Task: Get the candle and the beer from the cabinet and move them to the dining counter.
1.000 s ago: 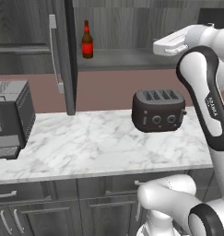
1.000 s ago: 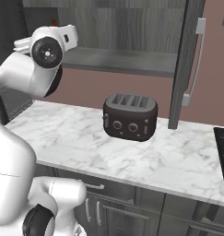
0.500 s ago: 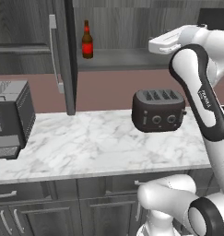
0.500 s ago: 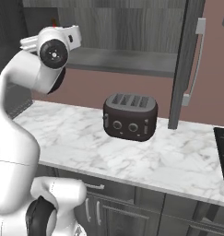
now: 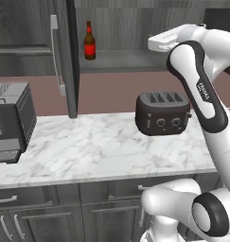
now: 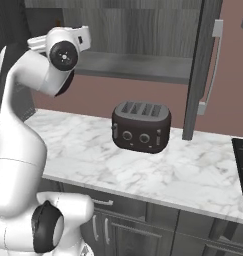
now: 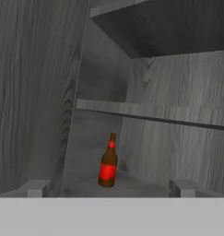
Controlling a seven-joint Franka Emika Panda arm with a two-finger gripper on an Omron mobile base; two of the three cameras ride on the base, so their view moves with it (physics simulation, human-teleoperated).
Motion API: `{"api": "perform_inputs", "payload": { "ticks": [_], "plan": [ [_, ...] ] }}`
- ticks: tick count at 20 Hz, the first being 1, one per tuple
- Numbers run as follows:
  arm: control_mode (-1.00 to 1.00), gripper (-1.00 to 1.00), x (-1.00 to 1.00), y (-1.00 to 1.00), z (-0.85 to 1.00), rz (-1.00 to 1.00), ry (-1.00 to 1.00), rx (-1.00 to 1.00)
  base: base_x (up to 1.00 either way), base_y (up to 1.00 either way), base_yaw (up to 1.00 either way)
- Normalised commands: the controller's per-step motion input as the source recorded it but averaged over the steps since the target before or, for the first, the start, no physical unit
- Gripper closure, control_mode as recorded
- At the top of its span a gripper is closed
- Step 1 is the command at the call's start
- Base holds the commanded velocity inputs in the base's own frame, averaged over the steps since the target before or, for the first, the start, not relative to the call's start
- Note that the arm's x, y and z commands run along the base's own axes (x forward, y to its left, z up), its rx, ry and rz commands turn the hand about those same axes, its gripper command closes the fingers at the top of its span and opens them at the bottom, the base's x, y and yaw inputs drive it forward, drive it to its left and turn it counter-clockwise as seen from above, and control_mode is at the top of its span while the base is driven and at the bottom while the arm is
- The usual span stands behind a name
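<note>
Fingers: two tips (image 7: 38, 188) stand at the lower corners of the hand view, spread as wide as they go, with nothing between them.
Gripper: the gripper (image 7: 111, 189) points into the open cabinet, lined up a little to the right of the bottle; judged to be in the approach, no contact yet.
Beer: the bottle (image 7: 108, 161) stands upright on the lower shelf, towards the far inner corner, clear of both walls as far as can be told; in the left base view the bottle (image 5: 89, 41) sits well apart from the hand, just beside the open door.
Candle: not identified on the shelf at this moment.
Cabinet: the lower shelf (image 5: 130, 60) is bare in front of the bottle; a second shelf (image 7: 150, 114) runs above it, so headroom is limited. The open door (image 5: 69, 56) with its bar handle (image 5: 55, 52) hangs left of the bottle.
Counter: the toaster (image 5: 163, 112) stands on the marble counter (image 5: 88, 151) under the shelf, directly below the arm's path.
Recommendation: travel level along the shelf, keep the wrist above the toaster, centre the bottle between the tips, and close on the labelled body rather than the narrow neck.
Risk: a slim tall bottle is judged easy to tip if one tip touches first.
</note>
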Motion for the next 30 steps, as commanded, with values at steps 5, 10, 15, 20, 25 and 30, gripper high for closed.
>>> {"api": "perform_inputs", "payload": {
  "ticks": [5,10,15,20,25,30],
  "plan": [
    [-1.00,-1.00,0.19,0.00,0.12,0.00,0.00,0.00,0.00,0.00,0.00],
    [-1.00,-1.00,0.19,0.00,0.00,0.00,0.00,0.00,0.00,0.00,0.00],
    [-1.00,-1.00,0.13,0.02,0.00,0.00,0.00,0.00,0.00,0.00,0.00],
    [-1.00,-1.00,0.05,0.10,0.00,0.00,0.02,0.00,0.00,0.00,0.00],
    [-1.00,-1.00,0.14,0.19,0.00,0.00,0.00,0.02,0.00,0.00,0.00],
    [-1.00,-1.00,0.11,0.18,0.00,0.00,0.00,0.06,0.00,0.00,0.00]
  ]
}}
